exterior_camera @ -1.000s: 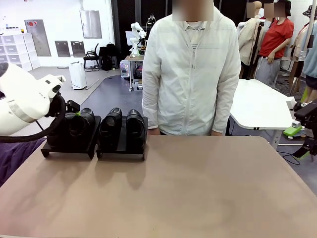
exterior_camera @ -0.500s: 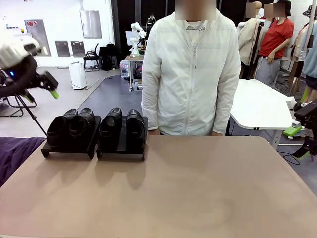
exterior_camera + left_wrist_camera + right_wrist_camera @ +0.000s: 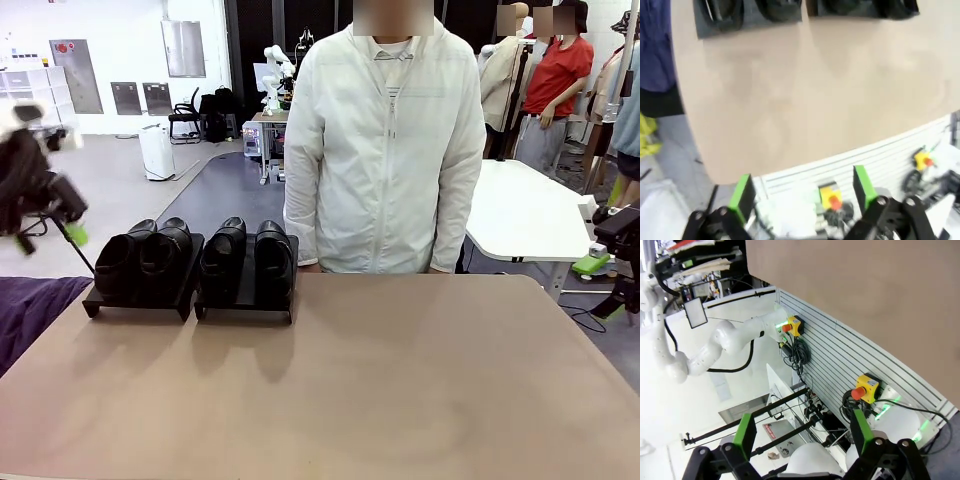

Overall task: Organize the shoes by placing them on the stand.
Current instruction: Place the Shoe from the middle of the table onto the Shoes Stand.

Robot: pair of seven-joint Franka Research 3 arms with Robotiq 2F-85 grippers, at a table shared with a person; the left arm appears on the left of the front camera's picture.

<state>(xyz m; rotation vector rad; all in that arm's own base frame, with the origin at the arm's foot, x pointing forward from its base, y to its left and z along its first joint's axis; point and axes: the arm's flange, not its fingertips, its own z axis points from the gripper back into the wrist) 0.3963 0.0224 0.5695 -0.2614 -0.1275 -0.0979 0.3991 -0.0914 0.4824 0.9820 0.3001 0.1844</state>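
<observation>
Front view: the stand (image 3: 240, 305), a low black platform in two sections set side by side, sits at the far left of the table (image 3: 400, 380), just in front of a person in a white jacket (image 3: 385, 140) who stands at the far edge. The four shoes (image 3: 195, 258) rest on it in two pairs, one pair per section, toes away from the robot. The left gripper (image 3: 45, 215), blurred, hangs off the table's left edge, above and to the left of the stand, apart from the shoes and holding nothing. Left wrist view: the left gripper's green-padded fingers (image 3: 742, 195) stand wide apart with nothing between them, over the table's near edge; the stand and shoes lie along the top of the picture. Right wrist view: the right gripper (image 3: 802, 437) has its fingers spread wide and empty, pointed past the table's near edge toward the robot's base.
</observation>
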